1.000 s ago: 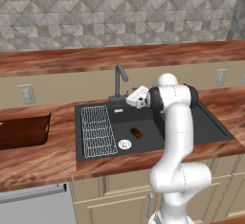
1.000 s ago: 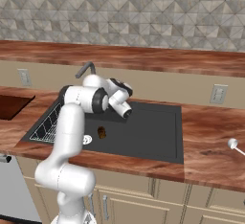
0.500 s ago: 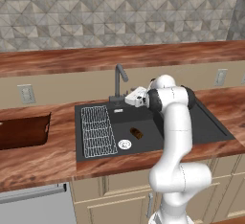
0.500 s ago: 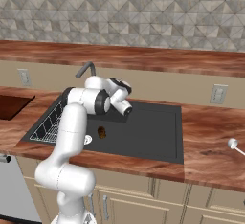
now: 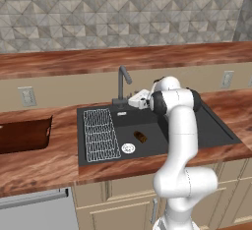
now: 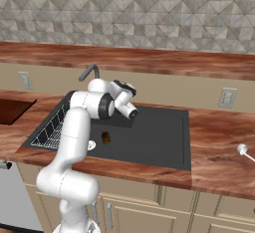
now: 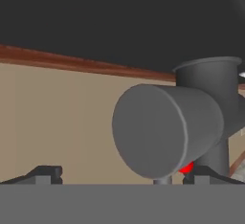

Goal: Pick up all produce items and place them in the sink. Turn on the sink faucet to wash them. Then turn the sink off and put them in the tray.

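Observation:
The produce item (image 5: 141,136) (image 6: 106,138), a small dark olive-brown lump, lies on the floor of the black sink (image 5: 211,130) (image 6: 159,142) near the round drain (image 5: 128,148). At the sink's back edge stands the dark grey sink faucet (image 5: 121,82) (image 6: 89,71). My gripper (image 5: 130,99) (image 7: 123,175) is open and points at the faucet's base, holding nothing. In the hand view the faucet's grey cylindrical handle (image 7: 162,132) sits very close, between and just beyond the fingertips (image 7: 45,173). The reddish-brown tray (image 5: 24,135) (image 6: 10,110) rests on the counter at the far left.
A white wire rack (image 5: 101,133) (image 6: 50,130) covers the sink's left part. Wooden counter (image 5: 49,160) surrounds the basin, with a tiled wall behind. Wall outlets (image 5: 26,96) (image 6: 227,97) sit above the counter. A small silver utensil (image 6: 244,150) lies far right.
The hand has edged slightly left, closer to the faucet's base. The jaws have stayed open. The produce item has not moved.

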Controlling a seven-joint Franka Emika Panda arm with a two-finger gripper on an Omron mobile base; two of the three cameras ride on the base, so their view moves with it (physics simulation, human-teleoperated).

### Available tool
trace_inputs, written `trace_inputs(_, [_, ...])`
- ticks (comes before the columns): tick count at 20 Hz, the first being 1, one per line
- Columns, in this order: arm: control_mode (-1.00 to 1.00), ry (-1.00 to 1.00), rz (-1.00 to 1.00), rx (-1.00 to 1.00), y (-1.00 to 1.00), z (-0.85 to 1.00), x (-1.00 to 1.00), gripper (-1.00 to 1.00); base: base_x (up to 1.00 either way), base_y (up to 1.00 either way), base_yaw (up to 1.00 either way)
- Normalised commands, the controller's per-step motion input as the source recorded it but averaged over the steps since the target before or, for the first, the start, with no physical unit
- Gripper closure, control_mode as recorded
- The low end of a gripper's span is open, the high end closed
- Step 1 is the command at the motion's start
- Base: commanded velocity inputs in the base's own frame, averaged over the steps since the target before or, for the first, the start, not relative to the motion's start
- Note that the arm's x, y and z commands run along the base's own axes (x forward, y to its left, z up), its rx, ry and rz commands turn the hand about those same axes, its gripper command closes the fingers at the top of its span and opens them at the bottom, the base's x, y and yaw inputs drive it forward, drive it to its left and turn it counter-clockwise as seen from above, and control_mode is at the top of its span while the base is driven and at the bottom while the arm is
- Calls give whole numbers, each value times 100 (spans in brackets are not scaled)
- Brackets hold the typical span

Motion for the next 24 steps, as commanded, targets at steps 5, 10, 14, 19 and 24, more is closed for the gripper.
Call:
trace_inputs(5, [-100, 0, 0, 0, 14, 0, 1, -100, 0, 0, 0])
trace_inputs(10, [-100, 0, 0, 0, 14, 0, 14, -100, 0, 0, 0])
trace_inputs(14, [-100, 0, 0, 0, 14, 0, 22, -100, 0, 0, 0])
trace_inputs(19, [-100, 1, 0, 0, 25, 0, 44, 100, 0, 0, 0])
trace_inputs(24, [-100, 0, 0, 0, 15, 0, 56, 100, 0, 0, 0])
